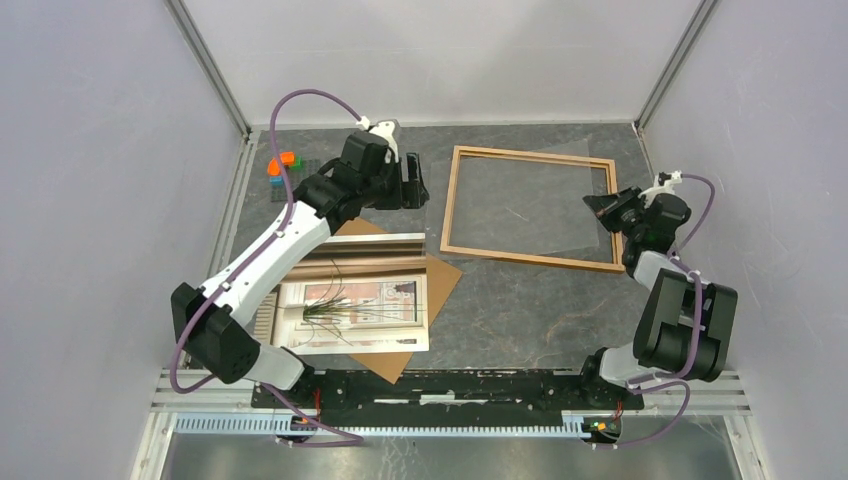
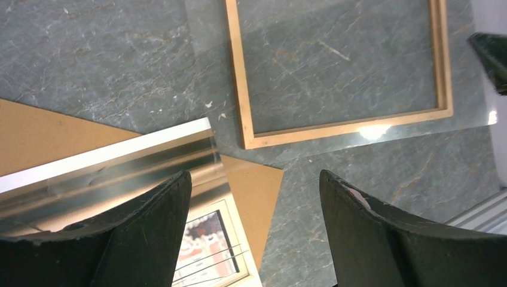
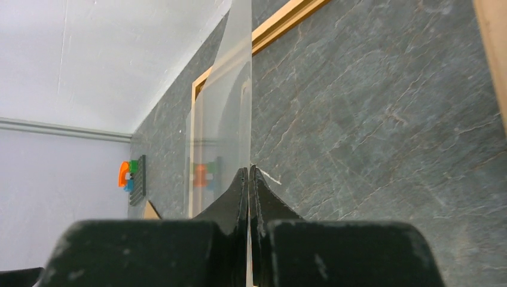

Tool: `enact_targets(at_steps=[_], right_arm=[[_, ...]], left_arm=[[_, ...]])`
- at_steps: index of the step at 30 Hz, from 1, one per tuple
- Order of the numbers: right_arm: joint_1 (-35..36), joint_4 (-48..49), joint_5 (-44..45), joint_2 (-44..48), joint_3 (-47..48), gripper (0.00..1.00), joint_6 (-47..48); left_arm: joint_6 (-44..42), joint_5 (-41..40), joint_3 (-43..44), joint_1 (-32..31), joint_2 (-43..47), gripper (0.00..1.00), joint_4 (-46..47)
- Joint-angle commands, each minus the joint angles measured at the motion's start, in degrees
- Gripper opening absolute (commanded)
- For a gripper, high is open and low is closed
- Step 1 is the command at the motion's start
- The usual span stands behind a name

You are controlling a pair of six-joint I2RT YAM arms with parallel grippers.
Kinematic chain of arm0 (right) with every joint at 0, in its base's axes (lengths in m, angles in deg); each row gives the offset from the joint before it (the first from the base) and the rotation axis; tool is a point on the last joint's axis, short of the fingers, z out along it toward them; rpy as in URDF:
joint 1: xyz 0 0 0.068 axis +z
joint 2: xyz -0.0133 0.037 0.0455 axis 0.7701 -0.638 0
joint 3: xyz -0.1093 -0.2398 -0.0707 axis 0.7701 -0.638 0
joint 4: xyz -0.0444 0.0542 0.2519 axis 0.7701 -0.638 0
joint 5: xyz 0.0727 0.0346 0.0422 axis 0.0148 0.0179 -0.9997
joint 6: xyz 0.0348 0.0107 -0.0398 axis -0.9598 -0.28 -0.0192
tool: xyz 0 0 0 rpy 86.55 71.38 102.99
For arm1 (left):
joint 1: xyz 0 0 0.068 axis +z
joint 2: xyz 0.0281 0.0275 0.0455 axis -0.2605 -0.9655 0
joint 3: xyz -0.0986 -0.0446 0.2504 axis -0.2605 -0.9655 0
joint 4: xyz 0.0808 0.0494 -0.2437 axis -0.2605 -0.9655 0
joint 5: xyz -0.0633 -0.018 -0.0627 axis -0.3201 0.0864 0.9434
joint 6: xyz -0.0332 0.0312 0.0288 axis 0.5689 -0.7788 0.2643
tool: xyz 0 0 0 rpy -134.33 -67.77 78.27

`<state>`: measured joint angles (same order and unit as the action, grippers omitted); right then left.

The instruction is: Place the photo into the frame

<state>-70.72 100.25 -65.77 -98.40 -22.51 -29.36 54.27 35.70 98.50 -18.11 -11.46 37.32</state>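
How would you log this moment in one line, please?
left gripper open, empty | right gripper shut on clear sheet over frame | photo on backing board, unframed

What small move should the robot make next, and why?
Probably the right gripper, shut on the clear sheet, should nudge it square inside the frame: the sheet sits askew, overhanging the frame's near edge.

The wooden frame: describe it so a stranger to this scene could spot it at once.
On the grey table, look far and right of centre. The frame lies flat there. Unlike the solid brown board to its left, it is a narrow light-wood outline with table showing through.
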Motion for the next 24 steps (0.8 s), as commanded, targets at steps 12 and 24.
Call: enact_targets(at_steps=[12, 24], right_arm=[[-3.70, 8.00, -1.47, -4.07, 1.91, 0.00, 4.51], [-5.22, 6.68, -0.85, -6.65, 4.83, 0.00, 5.57]], left_arm=[[-4.51, -0.53, -2.76, -0.01, 0.64, 0.87, 3.31], [-3.89, 0.91, -3.07, -0.01, -0.03, 0.87, 3.61]])
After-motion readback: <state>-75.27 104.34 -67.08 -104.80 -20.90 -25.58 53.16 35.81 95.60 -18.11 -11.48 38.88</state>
